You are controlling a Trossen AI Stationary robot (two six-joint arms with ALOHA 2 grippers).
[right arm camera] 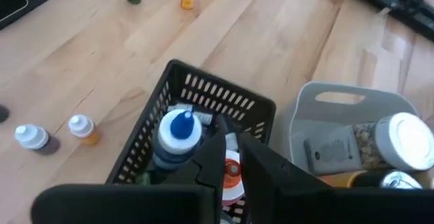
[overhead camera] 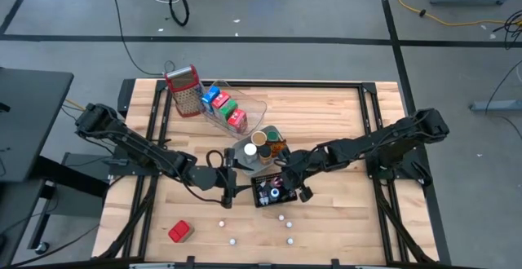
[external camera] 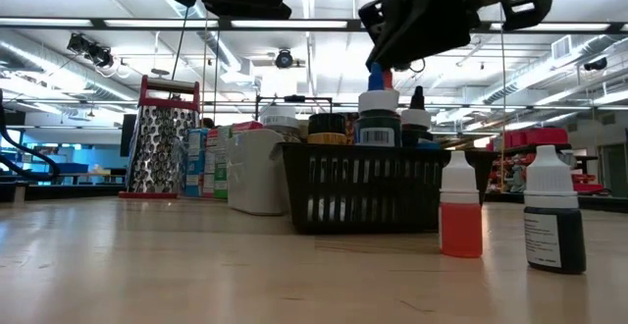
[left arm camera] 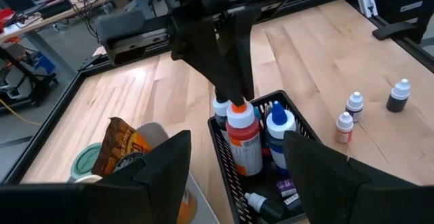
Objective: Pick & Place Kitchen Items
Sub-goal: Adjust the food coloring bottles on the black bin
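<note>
- From my remote console, a red carton lies alone on the table's near left.
- Farther back, the grater stands beside a clear tray of red, blue and green cartons.
- My left gripper hovers just left of the black basket, fingers spread, holding nothing.
- A grey tray of jars sits just behind the basket.
- My right gripper reaches into the basket, fingers pinched around the orange cap of a red dropper bottle standing beside a blue-capped one.
- Five small dropper bottles stand loose on the table's near edge.
</note>
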